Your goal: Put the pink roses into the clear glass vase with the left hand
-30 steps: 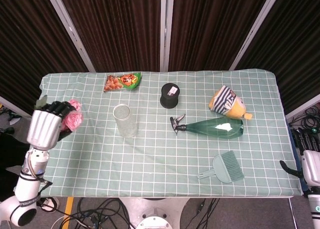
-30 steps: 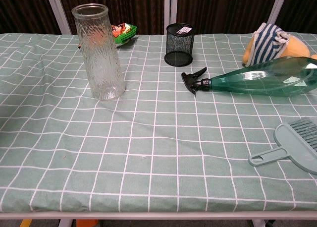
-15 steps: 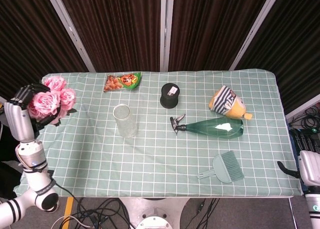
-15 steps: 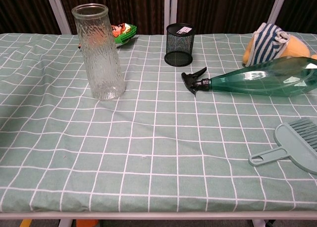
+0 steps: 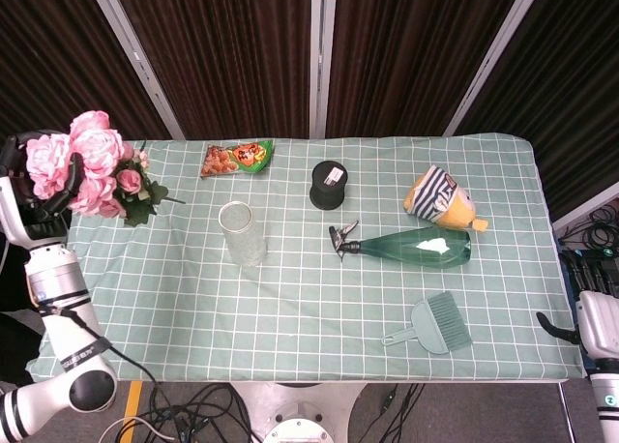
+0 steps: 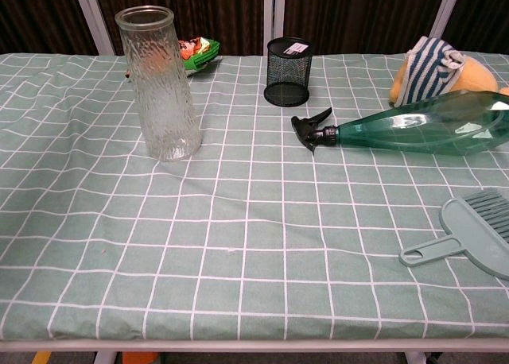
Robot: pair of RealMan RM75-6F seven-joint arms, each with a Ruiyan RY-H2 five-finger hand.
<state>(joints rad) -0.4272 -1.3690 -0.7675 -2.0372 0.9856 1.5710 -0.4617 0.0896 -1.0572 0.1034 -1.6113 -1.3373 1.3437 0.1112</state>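
Left hand (image 5: pixel 29 187): at the table's far-left edge, gripping the pink roses (image 5: pixel 82 162), blooms raised
Clear glass vase (image 5: pixel 242 234): upright, left of centre on the checked tablecloth (image 5: pixel 290 308)
Right hand (image 5: pixel 597 319): at the frame's right edge, off the table, pose unclear
Spray bottle (image 5: pixel 411 247): lying on its side

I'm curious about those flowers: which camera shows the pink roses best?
The head view: the pink roses show there, held by the left hand at the table's far left edge. The chest view shows none of them.
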